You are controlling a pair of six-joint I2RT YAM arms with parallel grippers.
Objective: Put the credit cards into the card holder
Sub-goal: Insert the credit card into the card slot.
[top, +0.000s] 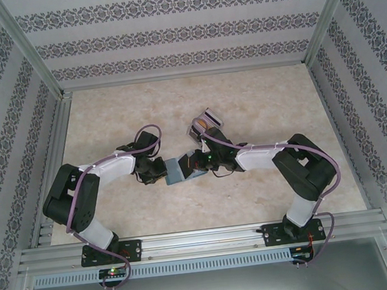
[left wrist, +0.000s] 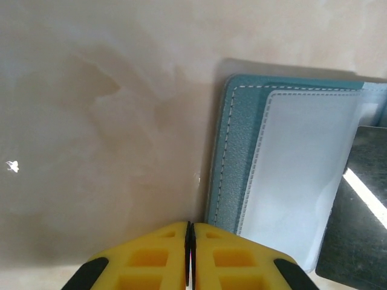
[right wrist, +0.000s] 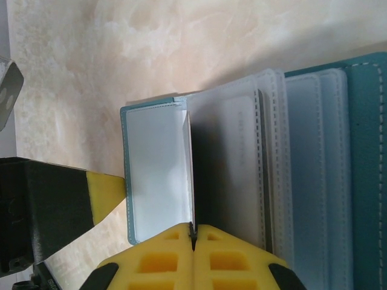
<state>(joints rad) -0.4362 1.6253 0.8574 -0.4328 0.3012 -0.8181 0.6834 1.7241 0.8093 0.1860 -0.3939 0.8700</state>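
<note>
Clear plastic camera housing (top: 209,118) nr table ctr; beige marbled tabletop (top: 279,101); patterned walls (top: 168,33).

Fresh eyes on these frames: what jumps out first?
Two arms meet mid-table over the open teal-blue book-like card holder, its greyish clear sleeves fanned out. The right gripper is shut on a thin dark plastic card, edge-on among the sleeves; the left gripper, still closing, sits at the holder's outer edge. Behind them a clear plastic camera housing on the right arm sits over the beige marbled table.
</note>
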